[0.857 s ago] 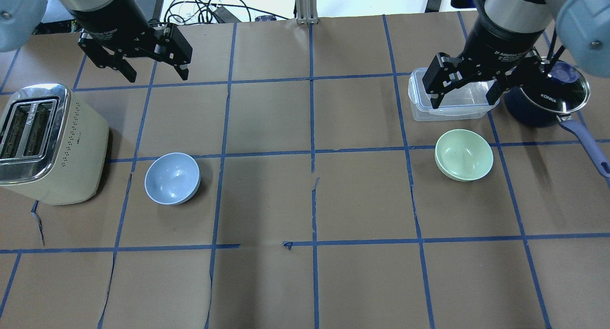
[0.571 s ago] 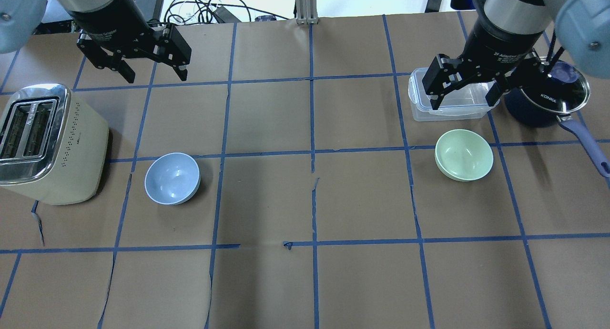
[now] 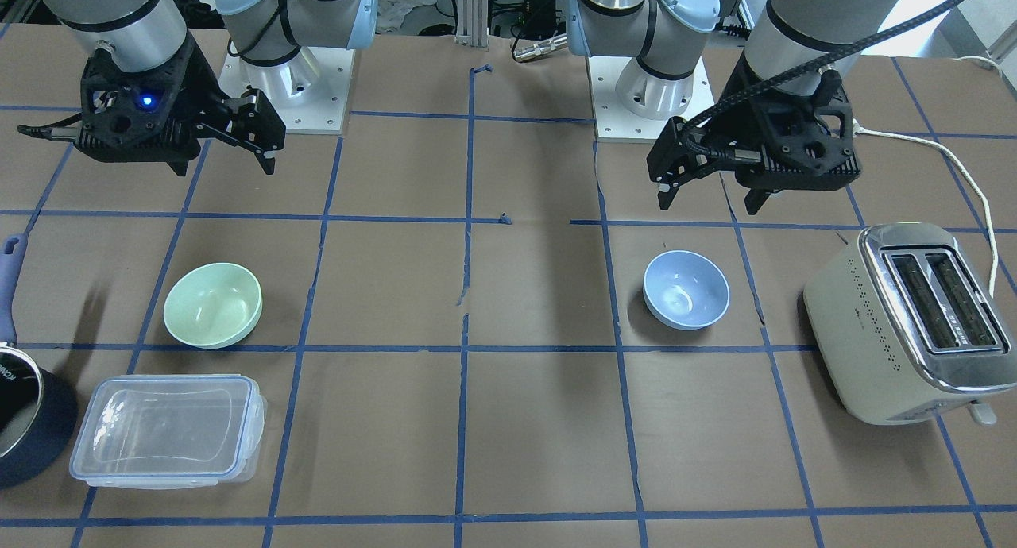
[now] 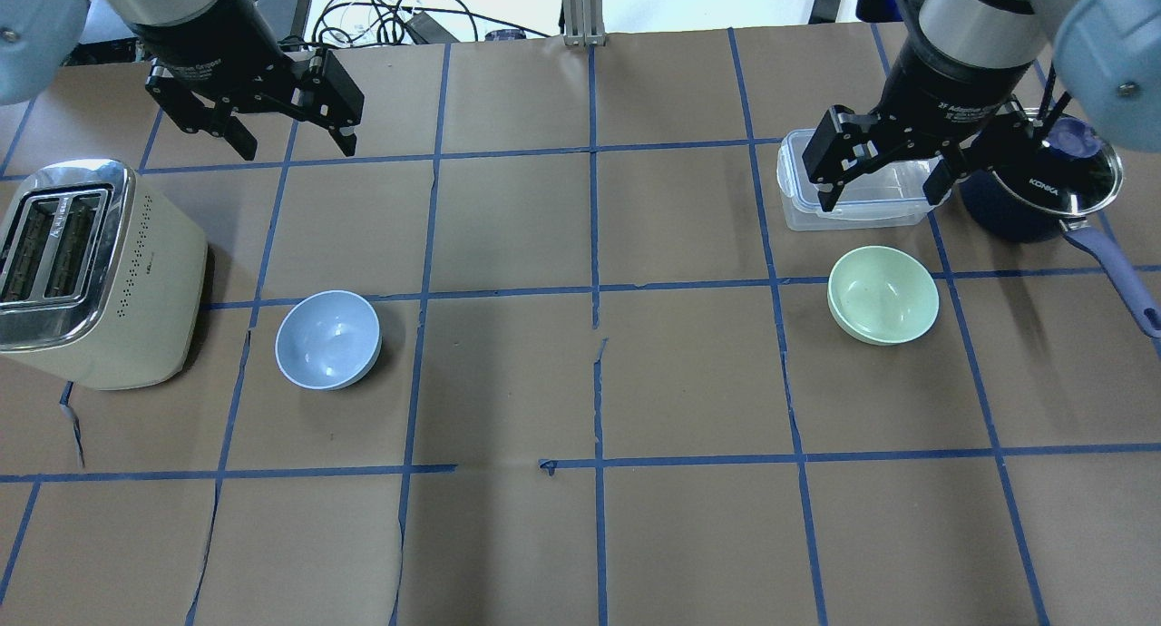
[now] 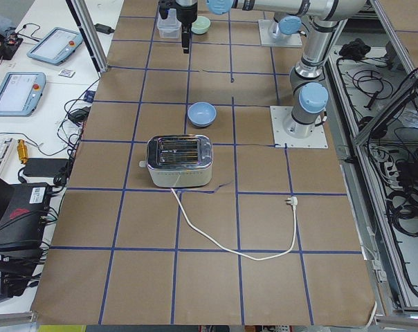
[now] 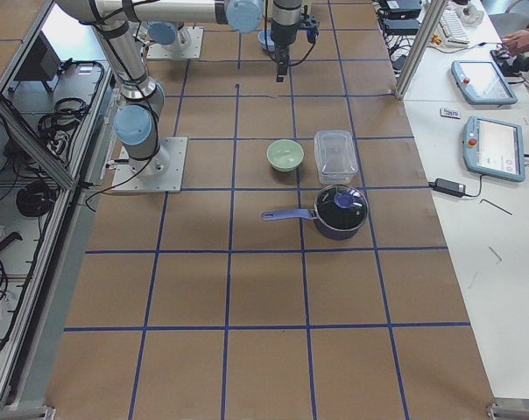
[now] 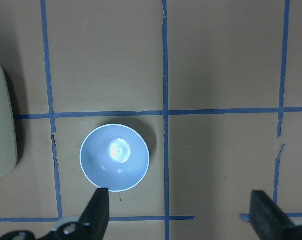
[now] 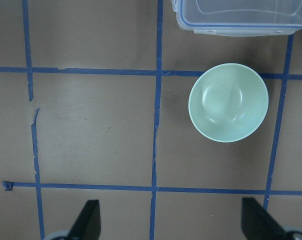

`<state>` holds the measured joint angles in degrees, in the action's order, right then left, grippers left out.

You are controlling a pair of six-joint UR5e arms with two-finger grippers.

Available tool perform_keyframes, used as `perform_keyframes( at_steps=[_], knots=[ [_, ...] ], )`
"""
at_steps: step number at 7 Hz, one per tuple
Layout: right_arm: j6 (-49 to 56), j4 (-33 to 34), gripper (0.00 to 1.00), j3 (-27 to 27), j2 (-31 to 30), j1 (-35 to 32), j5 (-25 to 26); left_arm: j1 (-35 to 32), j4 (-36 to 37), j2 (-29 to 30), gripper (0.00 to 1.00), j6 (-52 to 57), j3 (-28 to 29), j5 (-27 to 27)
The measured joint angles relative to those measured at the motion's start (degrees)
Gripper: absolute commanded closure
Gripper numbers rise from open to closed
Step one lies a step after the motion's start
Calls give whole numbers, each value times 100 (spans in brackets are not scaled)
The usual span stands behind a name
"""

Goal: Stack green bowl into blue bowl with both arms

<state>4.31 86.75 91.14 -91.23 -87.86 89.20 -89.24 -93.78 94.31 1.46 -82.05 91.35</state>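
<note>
The green bowl (image 4: 882,295) stands upright on the table's right half, also in the front view (image 3: 212,305) and the right wrist view (image 8: 228,102). The blue bowl (image 4: 327,339) stands upright on the left half, next to the toaster, also in the front view (image 3: 686,289) and the left wrist view (image 7: 115,157). My left gripper (image 4: 295,141) hangs open and empty high above the table, apart from the blue bowl. My right gripper (image 4: 880,195) hangs open and empty high above the table, apart from the green bowl.
A cream toaster (image 4: 91,272) stands left of the blue bowl, its cord trailing off to the left. A clear blue-rimmed container (image 4: 871,216) lies just beyond the green bowl. A dark lidded pot (image 4: 1079,168) with a long handle stands to the container's right.
Both grippers have stayed in place, still open. The bowls have not moved.
</note>
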Motion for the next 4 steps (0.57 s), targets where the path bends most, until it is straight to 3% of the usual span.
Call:
perform_keyframes(
  at_steps=[4],
  knots=[
    [0,0,0,8,0,-3,1,-4,-2,-26,0,1,-54,5]
  ],
)
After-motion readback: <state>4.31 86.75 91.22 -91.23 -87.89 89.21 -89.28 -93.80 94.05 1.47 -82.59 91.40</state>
